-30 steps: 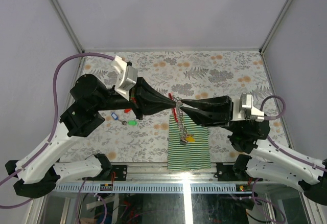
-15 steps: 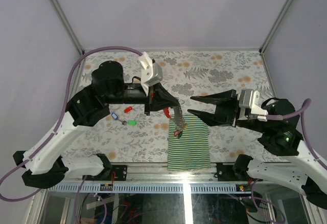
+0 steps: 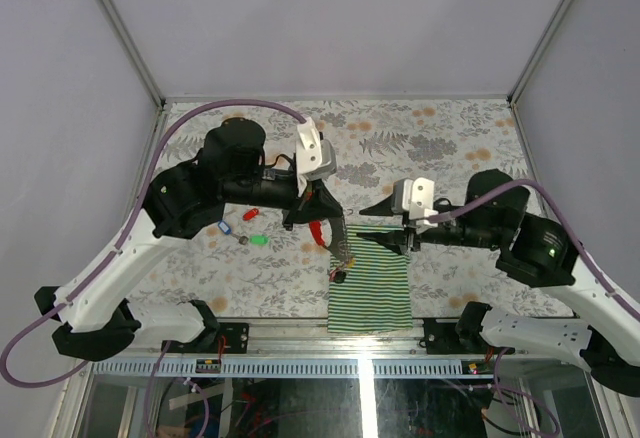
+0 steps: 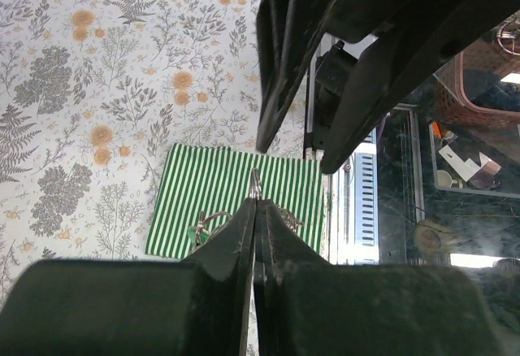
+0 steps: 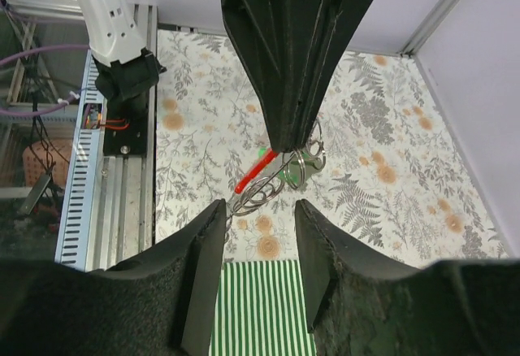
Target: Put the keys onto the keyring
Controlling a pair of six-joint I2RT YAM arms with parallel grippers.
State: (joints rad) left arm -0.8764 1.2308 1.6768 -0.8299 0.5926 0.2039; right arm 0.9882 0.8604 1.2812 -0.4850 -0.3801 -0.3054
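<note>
Left jaws are clenched on the keyring's (image 3: 342,250) top; it dangles over the cloth's (image 3: 375,293) far-left corner, seemingly limp and light. Right jaws stand parted above the cloth's far edge. Loose keys (image 3: 259,240) lie left of the cloth, probably best gripped by their stiff tags.

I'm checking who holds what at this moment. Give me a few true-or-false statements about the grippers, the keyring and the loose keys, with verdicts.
1. The left gripper is shut on the keyring. True.
2. The right gripper also clamps the keyring. False: its jaws stand open, apart from the keyring.
3. The keyring lies flat in the middle of the striped cloth. False: it hangs from the left gripper, near the cloth's left edge.
4. The blue key, the red key and the green key lie loose on the table, left of the cloth. True.
</note>
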